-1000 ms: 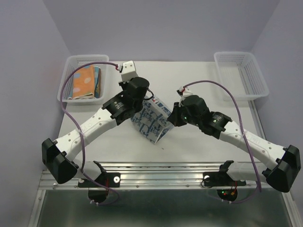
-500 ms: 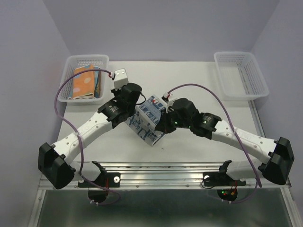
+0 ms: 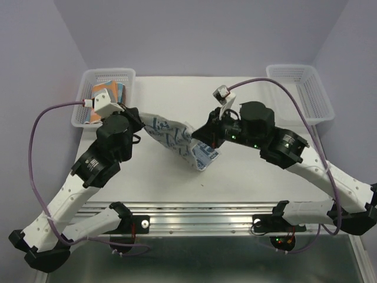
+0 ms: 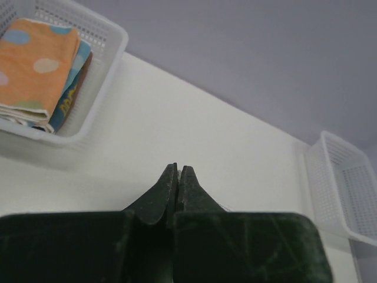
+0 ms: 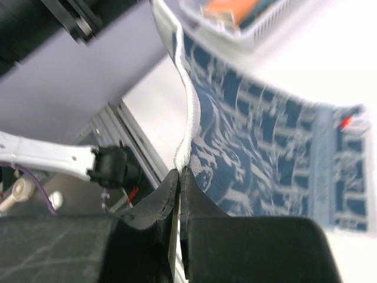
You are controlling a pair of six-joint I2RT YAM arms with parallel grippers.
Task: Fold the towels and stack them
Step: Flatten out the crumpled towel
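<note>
Both arms have swung apart, raising the blue-white towel (image 3: 174, 138) between them over the tabletop (image 3: 253, 183). The left jaws, near the left basket (image 3: 82, 79) of folded towels (image 3: 105, 93), are shut, seemingly on one corner. The right jaws are shut, pinching its edge. Pulling further apart could tug the thin hem free and drop the towel in a crumple.
</note>
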